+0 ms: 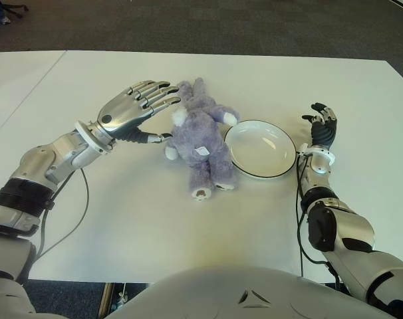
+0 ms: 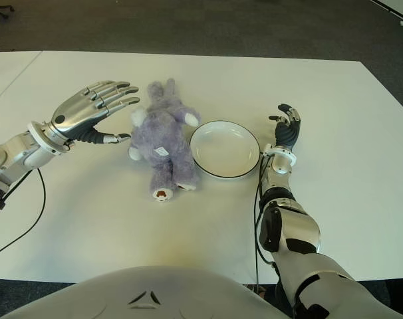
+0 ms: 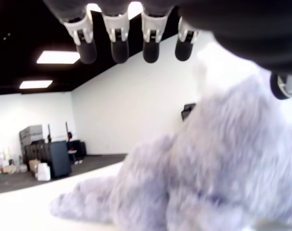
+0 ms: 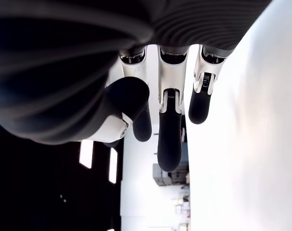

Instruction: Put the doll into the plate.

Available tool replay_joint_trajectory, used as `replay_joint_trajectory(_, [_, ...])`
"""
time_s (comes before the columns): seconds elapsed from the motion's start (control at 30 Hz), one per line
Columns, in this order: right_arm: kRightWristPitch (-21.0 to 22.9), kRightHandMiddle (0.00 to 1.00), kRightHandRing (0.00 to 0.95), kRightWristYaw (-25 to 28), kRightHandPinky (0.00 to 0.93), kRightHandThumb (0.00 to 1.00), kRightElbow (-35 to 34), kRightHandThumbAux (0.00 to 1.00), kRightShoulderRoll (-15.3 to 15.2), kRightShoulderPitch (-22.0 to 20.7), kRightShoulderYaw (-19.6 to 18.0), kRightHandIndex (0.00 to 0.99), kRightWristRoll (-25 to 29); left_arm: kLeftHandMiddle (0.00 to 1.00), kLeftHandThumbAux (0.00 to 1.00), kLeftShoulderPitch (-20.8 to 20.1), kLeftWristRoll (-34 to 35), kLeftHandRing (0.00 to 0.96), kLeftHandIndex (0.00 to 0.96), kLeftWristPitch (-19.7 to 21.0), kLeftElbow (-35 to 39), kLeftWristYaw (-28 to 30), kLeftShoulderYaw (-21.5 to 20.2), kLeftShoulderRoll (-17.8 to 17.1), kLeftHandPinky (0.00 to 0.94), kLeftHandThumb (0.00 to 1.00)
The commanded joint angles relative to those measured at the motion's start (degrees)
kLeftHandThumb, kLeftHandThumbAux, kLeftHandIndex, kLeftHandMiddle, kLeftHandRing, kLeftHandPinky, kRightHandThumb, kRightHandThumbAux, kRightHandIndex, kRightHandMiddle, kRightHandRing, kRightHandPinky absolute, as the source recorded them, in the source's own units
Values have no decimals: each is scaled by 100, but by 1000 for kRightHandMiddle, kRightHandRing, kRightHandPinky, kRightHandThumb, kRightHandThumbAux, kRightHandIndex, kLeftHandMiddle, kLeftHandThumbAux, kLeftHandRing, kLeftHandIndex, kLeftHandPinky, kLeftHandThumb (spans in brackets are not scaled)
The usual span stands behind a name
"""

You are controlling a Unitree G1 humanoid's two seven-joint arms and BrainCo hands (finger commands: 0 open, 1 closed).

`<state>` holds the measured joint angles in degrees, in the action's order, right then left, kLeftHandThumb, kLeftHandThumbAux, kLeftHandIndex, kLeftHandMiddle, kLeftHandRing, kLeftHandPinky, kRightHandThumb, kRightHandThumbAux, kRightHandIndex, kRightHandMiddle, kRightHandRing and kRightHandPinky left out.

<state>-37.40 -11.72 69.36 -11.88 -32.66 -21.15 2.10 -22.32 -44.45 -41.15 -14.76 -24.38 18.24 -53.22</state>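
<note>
A purple plush doll (image 1: 200,136) lies on the white table (image 1: 155,219), touching the left rim of a white plate (image 1: 261,147) with a dark edge. My left hand (image 1: 143,109) hovers just left of the doll's head, fingers spread above it and thumb near its side, holding nothing. In the left wrist view the doll's fur (image 3: 223,178) fills the space under the straight fingertips (image 3: 119,50). My right hand (image 1: 321,127) shows to the right of the plate, fingers relaxed, with nothing in it.
The plate is empty. Dark carpet (image 1: 208,26) lies beyond the table's far edge. Cables (image 1: 82,199) run along both forearms. A second white table surface (image 1: 15,73) adjoins at the far left.
</note>
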Motion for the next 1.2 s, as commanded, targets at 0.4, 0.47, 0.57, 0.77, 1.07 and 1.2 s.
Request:
replay_joint_trajectory(0.4, [603,321,459,-31,251,1000,775,665,691,1164,107,182,-44,0,258,255,-80,0,0,-535,-37,-875,-609,738,0,215])
replay_joint_trajectory(0.47, [575,320,459,-55,229,1000,772,665,706,1164,102,181,-34,0,261,270,-88,0,0,-541,-30,-867,-636,749,0,209])
replay_joint_trajectory(0.57, [473,317,458,-130,212,1000,764,665,721,1171,105,192,-41,0,261,297,-106,0,0,-549,-2,-815,-690,715,0,207])
replay_joint_trajectory(0.77, [434,315,459,-21,209,1000,759,664,739,1177,77,203,19,0,251,349,-110,0,0,-503,100,-629,-799,652,0,215])
replay_joint_trajectory(1.07, [445,336,460,-17,216,1000,757,663,759,1160,65,219,37,0,245,403,-42,0,0,-428,241,-357,-914,609,0,213])
replay_joint_trajectory(1.2, [442,348,460,-47,223,1000,756,662,768,1147,86,226,15,0,254,424,-21,0,0,-444,277,-240,-855,733,0,201])
